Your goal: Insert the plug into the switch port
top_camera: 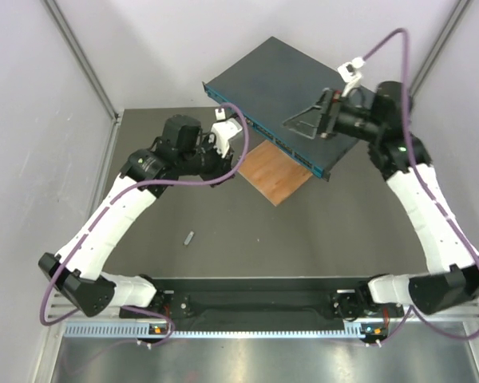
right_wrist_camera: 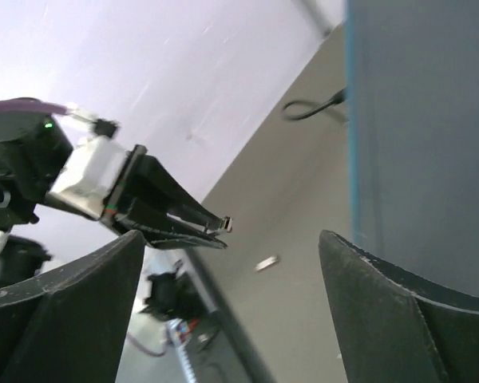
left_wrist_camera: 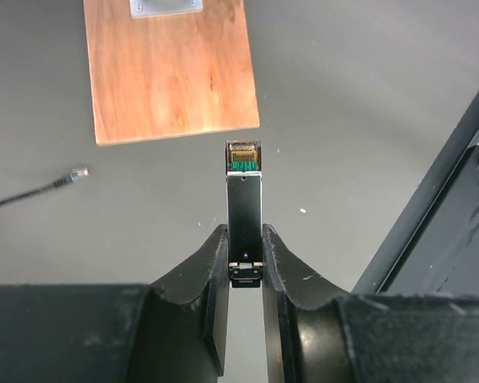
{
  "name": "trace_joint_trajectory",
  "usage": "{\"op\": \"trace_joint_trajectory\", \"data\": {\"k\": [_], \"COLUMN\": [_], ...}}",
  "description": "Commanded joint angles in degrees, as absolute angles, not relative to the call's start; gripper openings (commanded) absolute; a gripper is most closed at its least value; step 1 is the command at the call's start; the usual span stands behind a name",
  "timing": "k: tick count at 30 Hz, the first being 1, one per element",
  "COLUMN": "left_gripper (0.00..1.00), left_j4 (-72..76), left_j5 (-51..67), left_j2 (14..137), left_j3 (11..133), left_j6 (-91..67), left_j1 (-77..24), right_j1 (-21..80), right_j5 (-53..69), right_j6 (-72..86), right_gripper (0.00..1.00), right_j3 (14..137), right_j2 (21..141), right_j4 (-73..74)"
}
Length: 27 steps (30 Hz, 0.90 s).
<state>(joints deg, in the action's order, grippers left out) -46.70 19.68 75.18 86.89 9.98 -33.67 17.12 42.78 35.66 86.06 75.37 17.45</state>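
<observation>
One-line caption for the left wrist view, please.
Left gripper holds the slim plug, gold contacts pointing toward the wooden board on the grey table.

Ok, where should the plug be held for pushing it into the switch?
Grip the plug by its rear end, across its narrow body, coming from behind, as the left hand does: the long slim shape leaves the contact tip free.

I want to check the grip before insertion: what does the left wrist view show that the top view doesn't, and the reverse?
Left wrist only: the plug pinched in the left gripper, its gold contacts pointing away from the fingers, and a loose cable end. Top only: the switch with its whole top face, and the right gripper over it. Both: the board and the left gripper.
</observation>
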Motion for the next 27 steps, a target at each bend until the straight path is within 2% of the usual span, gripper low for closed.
{"op": "trace_joint_trajectory", "data": {"k": [1, 3, 7, 11, 16, 24, 27], "left_gripper": [0.0, 0.0, 0.0, 0.0, 0.0, 0.0, 0.0], "left_j4": [-49.04, -49.92, -49.4, -49.39, -51.77, -51.33, -50.71], "left_j5": [17.32, 15.66, 13.1, 13.01, 16.34, 19.95, 19.69], "left_j2": [77.6, 78.66, 78.31, 77.26, 79.01, 80.33, 80.16], "left_j3": [91.31, 92.1, 92.73, 93.69, 97.03, 95.45, 95.27], "left_j6": [7.91, 7.91, 6.25, 9.39, 11.6, 10.02, 9.06], "left_j1": [-33.4, -33.4, -33.31, -33.22, -33.22, -32.52, -32.52], "right_j1": [11.63, 9.07, -2.69, -14.13, -28.54, -28.75, -25.59], "right_j5": [39.99, 38.06, 38.14, 45.87, 56.76, 59.86, 58.28], "right_j6": [27.17, 24.44, 24.08, 27.32, 32.78, 43.33, 41.32], "right_gripper": [0.89, 0.92, 0.96, 0.99, 1.0, 0.99, 1.0], "right_j3": [89.03, 89.21, 87.98, 82.72, 76.3, 68.55, 69.08], "right_j2": [68.39, 65.32, 60.74, 58.36, 61.17, 66.61, 69.52], "right_j4": [22.75, 25.65, 31.1, 32.95, 31.56, 11.18, 11.5]}}
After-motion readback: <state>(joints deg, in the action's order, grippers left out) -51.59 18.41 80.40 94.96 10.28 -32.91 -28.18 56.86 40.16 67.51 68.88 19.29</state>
